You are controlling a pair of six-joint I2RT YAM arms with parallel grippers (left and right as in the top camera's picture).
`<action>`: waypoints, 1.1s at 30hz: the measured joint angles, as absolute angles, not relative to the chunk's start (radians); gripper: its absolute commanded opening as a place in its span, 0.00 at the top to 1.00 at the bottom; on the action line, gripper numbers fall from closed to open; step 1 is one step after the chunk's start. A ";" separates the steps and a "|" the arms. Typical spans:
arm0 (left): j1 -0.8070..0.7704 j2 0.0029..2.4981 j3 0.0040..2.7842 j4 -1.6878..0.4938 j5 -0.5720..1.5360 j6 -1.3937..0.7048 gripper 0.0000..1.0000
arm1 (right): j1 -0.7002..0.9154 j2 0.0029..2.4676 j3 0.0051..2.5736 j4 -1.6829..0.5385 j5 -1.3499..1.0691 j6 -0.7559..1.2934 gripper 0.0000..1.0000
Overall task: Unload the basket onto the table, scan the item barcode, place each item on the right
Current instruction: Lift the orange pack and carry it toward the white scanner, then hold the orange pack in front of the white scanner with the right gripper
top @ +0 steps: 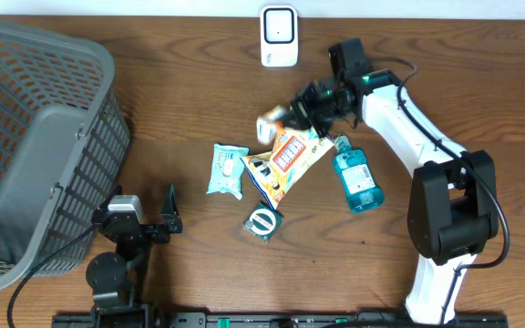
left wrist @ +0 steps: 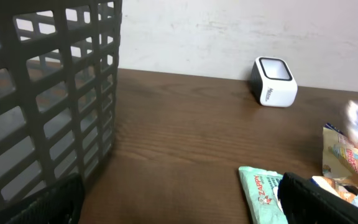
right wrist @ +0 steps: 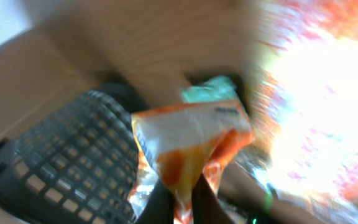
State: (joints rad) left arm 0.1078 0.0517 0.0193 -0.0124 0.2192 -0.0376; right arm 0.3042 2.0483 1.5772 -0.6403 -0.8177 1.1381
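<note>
We found the small orange-and-white packet [top: 271,123] pinched by its edge in the right fingers [top: 304,107], which were closed tight on it. The right wrist view, badly blurred, showed the packet [right wrist: 191,140] fanning out from that pinch. It sat near the white scanner [top: 279,36] at the far edge of the tabletop [top: 180,100], apart from it, and just beside a larger orange snack bag [top: 292,155]. The right arm [top: 399,118] stretched from its base at the near right diagonally toward the far middle, its wrist turned toward the pile. Around the bag lay a blue bottle [top: 356,179], a teal wipes pack [top: 227,170] and a small round tin [top: 262,222]. The left fingers [left wrist: 328,200] stood wide apart with nothing between them, held up at the near left beside the grey basket [top: 98,155].
</note>
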 measured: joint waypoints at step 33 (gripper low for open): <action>0.108 0.052 0.020 -0.014 0.219 -0.048 0.02 | 0.316 2.426 1.768 0.426 -0.288 1.011 0.99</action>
State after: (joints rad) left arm 0.1078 0.0517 0.0200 -0.0143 0.2188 -0.0479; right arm 0.3164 2.4256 1.7679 0.4259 -0.2882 1.0107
